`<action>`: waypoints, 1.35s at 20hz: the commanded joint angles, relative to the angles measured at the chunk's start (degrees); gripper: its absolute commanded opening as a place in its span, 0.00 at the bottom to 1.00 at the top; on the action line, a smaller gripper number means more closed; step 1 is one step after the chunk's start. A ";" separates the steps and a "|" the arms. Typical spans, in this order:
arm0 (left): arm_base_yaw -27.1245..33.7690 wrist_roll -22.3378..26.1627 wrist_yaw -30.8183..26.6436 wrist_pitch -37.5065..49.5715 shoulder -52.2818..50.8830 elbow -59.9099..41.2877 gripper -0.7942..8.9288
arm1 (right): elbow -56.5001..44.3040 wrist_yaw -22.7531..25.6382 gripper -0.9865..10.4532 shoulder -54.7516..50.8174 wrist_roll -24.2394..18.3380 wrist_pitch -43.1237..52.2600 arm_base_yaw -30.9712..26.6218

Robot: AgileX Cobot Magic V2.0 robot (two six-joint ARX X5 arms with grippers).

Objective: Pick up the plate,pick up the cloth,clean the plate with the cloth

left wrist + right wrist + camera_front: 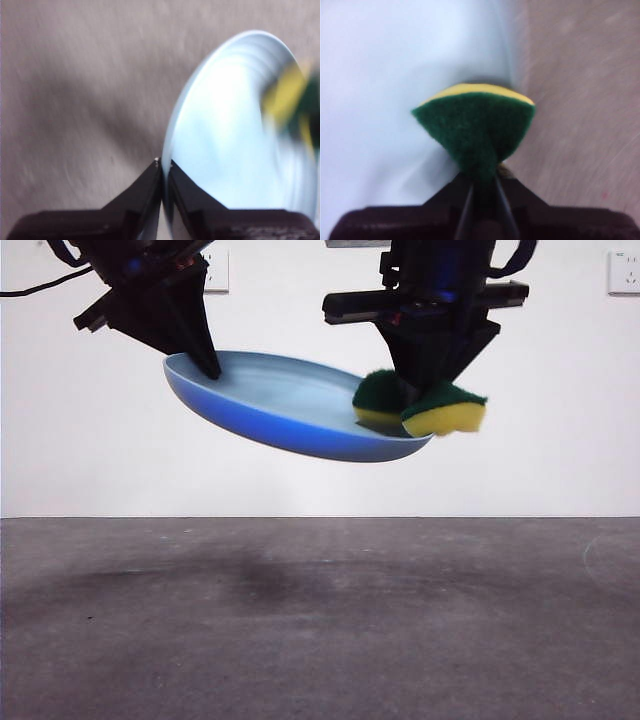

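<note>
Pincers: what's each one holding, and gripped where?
Left pincer clamps the plate by its rim. Right pincer pinches the sponge at its middle.

Motion blur smears the sponge (287, 102) in the left wrist view. Both arms are cut off by the front view's top edge. The right tool (432, 390) hides the sponge's middle.

Plate (285, 405) held above table (320, 620), sponge (440, 410) on its right rim.
</note>
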 commanded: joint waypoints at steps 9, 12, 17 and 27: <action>-0.20 2.25 11.76 2.36 -0.04 -0.09 0.07 | -0.44 -29.24 0.07 1.33 1.64 18.45 -1.33; -0.20 -0.04 11.47 5.77 -0.04 -0.09 0.07 | -0.44 -40.09 0.07 2.27 2.34 15.65 -0.22; 0.20 -2.10 6.54 10.12 -0.04 -0.09 0.07 | -0.44 -36.65 0.07 2.34 -0.17 0.72 1.36; 1.07 4.17 -6.78 5.27 2.97 -0.09 0.07 | -0.44 10.60 0.07 2.08 1.70 -4.61 1.22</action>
